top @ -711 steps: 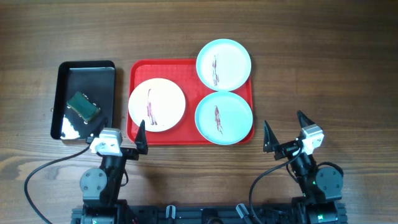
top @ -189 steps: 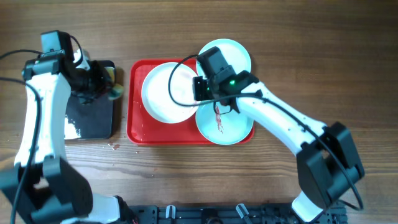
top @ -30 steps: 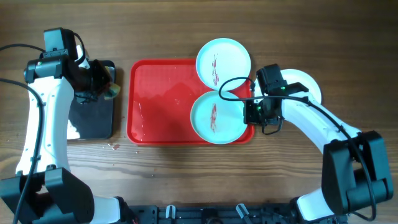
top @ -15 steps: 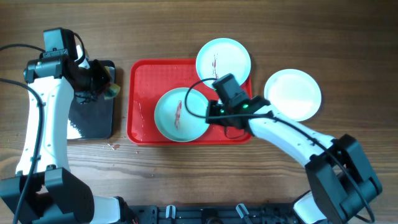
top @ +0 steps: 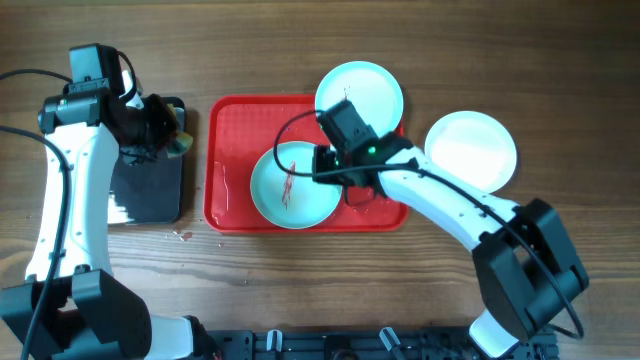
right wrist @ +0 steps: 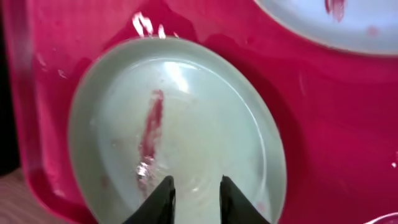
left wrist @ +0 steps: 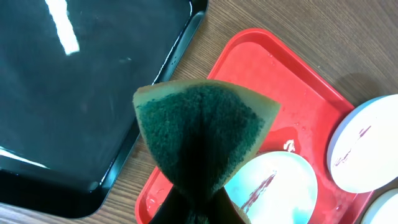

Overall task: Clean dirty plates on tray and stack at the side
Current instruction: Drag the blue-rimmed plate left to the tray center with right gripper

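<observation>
Overhead, and the right gripper (top: 322, 165) hangs over the red tray (top: 225, 130), right above the near rim of a mint plate (top: 285, 195) that lies flat in the tray just below it. A dark red streak (top: 288, 187) runs across that plate's middle. From the right wrist view the two fingers (right wrist: 163, 198) stand a little way apart, with bare plate showing between them and nothing gripped. Behind the gripper, a second mint plate (top: 365, 90), also streaked, sits on the tray's far corner, partly over the rim. Off to the gripper's outer side, clear of the tray, the white plate (top: 470, 152) rests on the table (top: 300, 40), and it looks clean. Over on the other side, the left gripper (left wrist: 189, 210) is clamped tight on a green sponge (left wrist: 202, 137), folded into a fan above the fingers. It hovers over the edge of the black tray (top: 145, 195), with the red tray just beside it.
</observation>
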Robot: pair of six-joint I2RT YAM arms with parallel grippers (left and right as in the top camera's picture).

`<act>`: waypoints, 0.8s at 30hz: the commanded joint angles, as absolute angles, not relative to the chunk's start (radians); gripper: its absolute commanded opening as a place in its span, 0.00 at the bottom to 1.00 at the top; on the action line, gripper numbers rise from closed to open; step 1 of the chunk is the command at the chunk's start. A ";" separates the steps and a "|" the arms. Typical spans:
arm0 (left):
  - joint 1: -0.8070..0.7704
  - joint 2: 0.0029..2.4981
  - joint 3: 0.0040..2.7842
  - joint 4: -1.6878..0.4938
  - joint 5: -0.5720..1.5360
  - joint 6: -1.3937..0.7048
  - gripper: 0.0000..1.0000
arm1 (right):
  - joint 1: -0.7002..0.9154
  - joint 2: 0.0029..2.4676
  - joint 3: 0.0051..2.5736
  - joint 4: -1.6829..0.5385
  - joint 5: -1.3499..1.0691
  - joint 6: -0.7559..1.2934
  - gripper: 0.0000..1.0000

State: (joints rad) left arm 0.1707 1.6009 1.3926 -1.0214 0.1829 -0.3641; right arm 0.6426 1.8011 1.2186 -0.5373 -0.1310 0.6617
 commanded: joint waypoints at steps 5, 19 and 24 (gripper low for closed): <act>0.164 1.600 1.406 -1.013 0.180 -0.373 0.04 | 0.571 1.821 1.256 -0.708 -0.096 0.664 0.38; 0.164 1.600 1.406 -1.006 0.180 -0.373 0.04 | 0.569 2.038 1.252 -0.595 -0.315 0.636 0.04; 0.163 1.600 1.406 -1.007 0.181 -0.374 0.04 | 0.605 2.038 1.252 -0.474 -0.310 0.699 0.04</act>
